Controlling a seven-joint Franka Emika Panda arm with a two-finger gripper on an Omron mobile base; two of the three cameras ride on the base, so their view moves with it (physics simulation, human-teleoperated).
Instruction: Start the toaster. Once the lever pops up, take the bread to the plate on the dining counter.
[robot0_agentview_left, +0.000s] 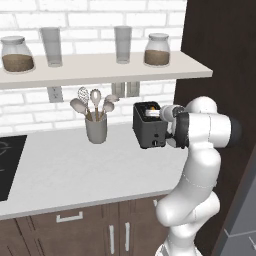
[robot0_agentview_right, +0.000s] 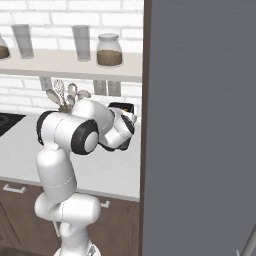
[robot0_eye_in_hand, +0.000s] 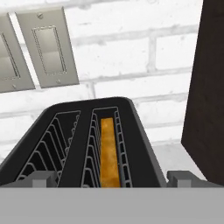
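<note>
The jaws stand wide and hold nothing; in the hand view the gripper (robot0_eye_in_hand: 109, 178) looks down over the toaster (robot0_eye_in_hand: 83, 144), one finger tip low over the left slot, the other by the right edge of its black body. The bread (robot0_eye_in_hand: 109, 153) sits deep in the right-hand slot, only its golden top edge showing, and the left slot is bare wire. The toaster stands on the pale countertop (robot0_agentview_left: 75, 170), near the brick wall and beside the dark tall panel (robot0_eye_in_hand: 208, 87). Whether the lever is up or down cannot be told, so which step is in hand is a judgement: if the bread is to be lifted, the fingers would best drop straight along the slot, astride the slice's thin edge, and close on it squarely, then rise vertically so it clears the wire guides. The left base view adds the toaster (robot0_agentview_left: 149, 125) front with its small knob, the utensil crock (robot0_agentview_left: 96, 127) well apart to its left, and the shelf (robot0_agentview_left: 100, 67) above; the hand view alone looks into the slots. In the right base view the arm hides most of the toaster (robot0_agentview_right: 124, 107).
</note>
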